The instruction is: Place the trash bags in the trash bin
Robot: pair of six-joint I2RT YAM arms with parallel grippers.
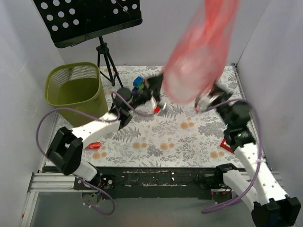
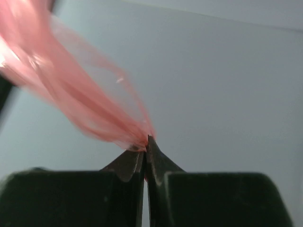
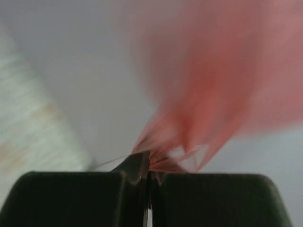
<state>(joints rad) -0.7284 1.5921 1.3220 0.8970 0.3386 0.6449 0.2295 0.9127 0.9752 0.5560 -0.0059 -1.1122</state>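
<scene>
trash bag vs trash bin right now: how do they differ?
Material: the trash bag is translucent red-pink film; the trash bin is olive-green mesh.
Pose: the bag is held aloft, left pincer and right pincer both shut on it; the bin stands upright on the table, far left.
Sharpness: bag blurred, bin crisp.

Plain pale walls (image 1: 19,47), floral tabletop (image 1: 156,135), black perforated music stand (image 1: 90,19)

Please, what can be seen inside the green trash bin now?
Inside the trash bin only its own green walls and floor show; nothing red lies there. The trash bag hangs blurred above the table, outside it. The bin's near inner wall is hidden.
</scene>
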